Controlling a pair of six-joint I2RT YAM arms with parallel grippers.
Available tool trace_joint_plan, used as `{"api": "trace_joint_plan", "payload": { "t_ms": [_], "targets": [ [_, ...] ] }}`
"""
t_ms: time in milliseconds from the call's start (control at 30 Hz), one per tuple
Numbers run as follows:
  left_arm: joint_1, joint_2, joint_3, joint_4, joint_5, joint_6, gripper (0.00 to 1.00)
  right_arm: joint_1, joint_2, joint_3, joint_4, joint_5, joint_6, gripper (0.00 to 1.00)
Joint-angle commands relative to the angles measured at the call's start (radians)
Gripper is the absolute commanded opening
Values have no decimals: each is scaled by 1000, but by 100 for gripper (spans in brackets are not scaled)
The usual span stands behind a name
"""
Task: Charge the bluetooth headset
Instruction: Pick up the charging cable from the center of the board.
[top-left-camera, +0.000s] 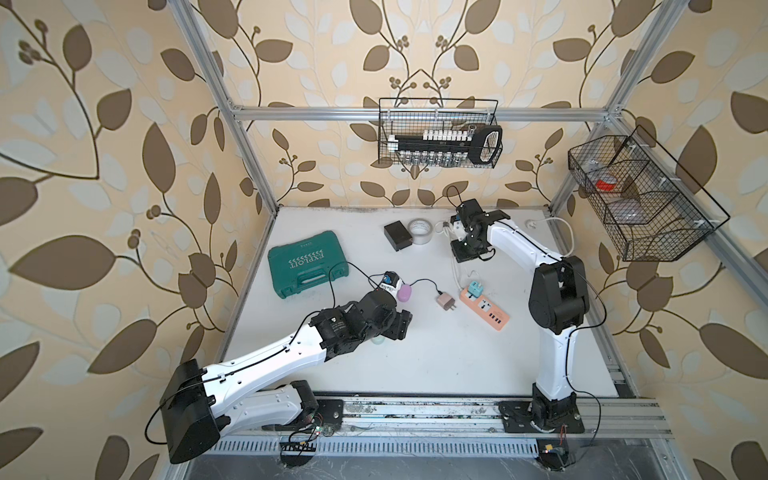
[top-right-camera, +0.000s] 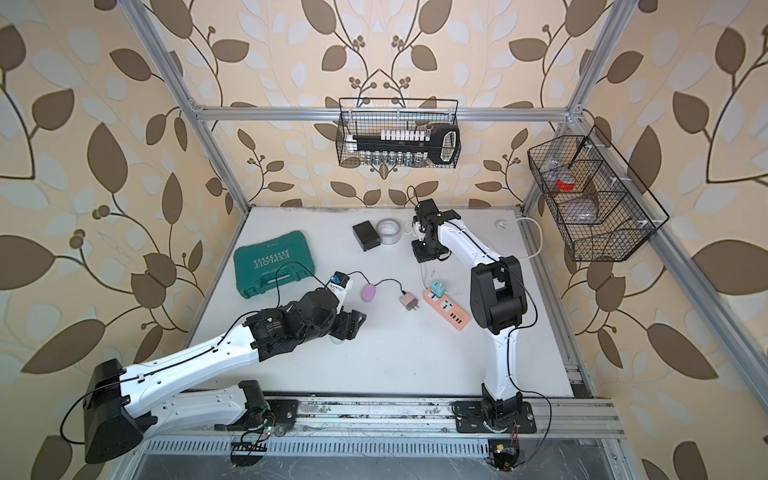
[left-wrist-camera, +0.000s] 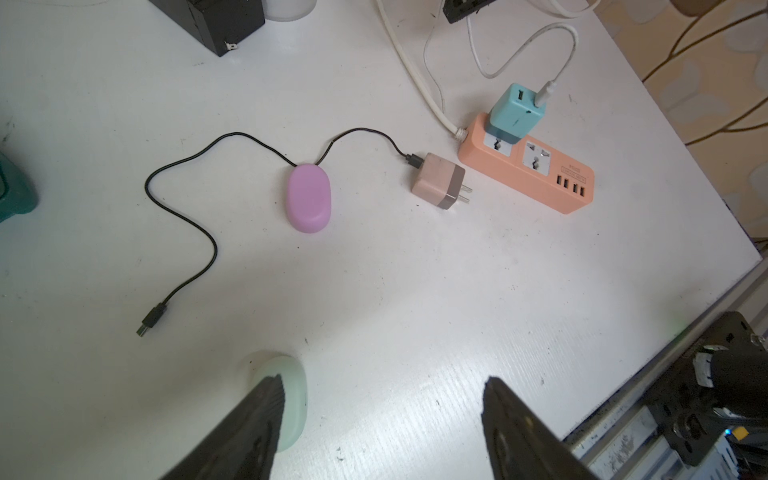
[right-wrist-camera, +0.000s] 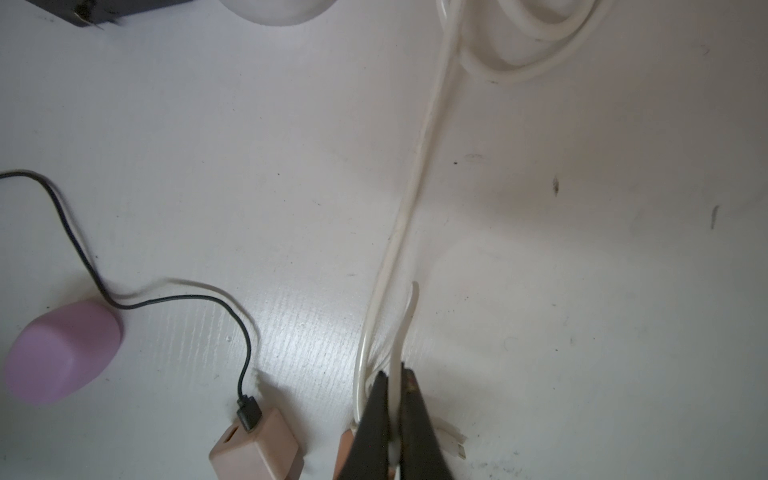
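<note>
Right claw (right-wrist-camera: 394, 376) pinches thin white cable (right-wrist-camera: 409, 307); tugging may slip it free. Left claw (left-wrist-camera: 382, 386) wide, pink case (top-left-camera: 405, 293) at its twelve o'clock from above.

A black cable (left-wrist-camera: 183, 216) runs past a pink case (left-wrist-camera: 308, 202), mid-frame, into a beige adapter (left-wrist-camera: 438, 180) beside an orange power strip (left-wrist-camera: 536, 178); the left gripper (left-wrist-camera: 382, 384) holds its jaws apart, one overlapping a pale green case (left-wrist-camera: 293, 399).

A teal tool case (top-left-camera: 307, 264) lies closed (lettering upside down). A black box (top-left-camera: 398, 235) sits just beside a tape roll (top-left-camera: 420, 241).
</note>
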Motion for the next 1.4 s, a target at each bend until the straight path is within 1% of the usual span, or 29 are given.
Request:
{"api": "trace_joint_plan", "payload": {
  "t_ms": [0,200,367,500,633,800,833,933,1100,1233,1367],
  "targets": [
    [18,6,22,12,15,-10,77,2,-119,-54,20,-36,0,7],
    [51,59,63,79,74,6,79,1,-345,-241,169,-154,5,7],
    [79,133,104,158,140,29,82,0,-473,-360,269,-256,6,7],
    [135,205,131,244,257,20,83,0,-540,-420,315,-331,16,7],
    [175,268,155,307,321,32,85,0,-590,-458,341,-410,23,7],
    [190,353,206,373,436,50,86,-1,-644,-489,360,-498,41,7],
    [190,394,219,379,454,52,86,-1,-658,-497,371,-517,45,7],
    [190,444,243,389,469,52,86,-2,-685,-515,388,-543,53,7],
    [190,505,281,383,445,66,83,-2,-702,-524,394,-590,62,8],
    [190,546,317,376,438,77,74,-1,-717,-535,409,-606,68,8],
    [190,550,333,380,425,89,68,-1,-717,-542,410,-611,68,8]
  ]
}}
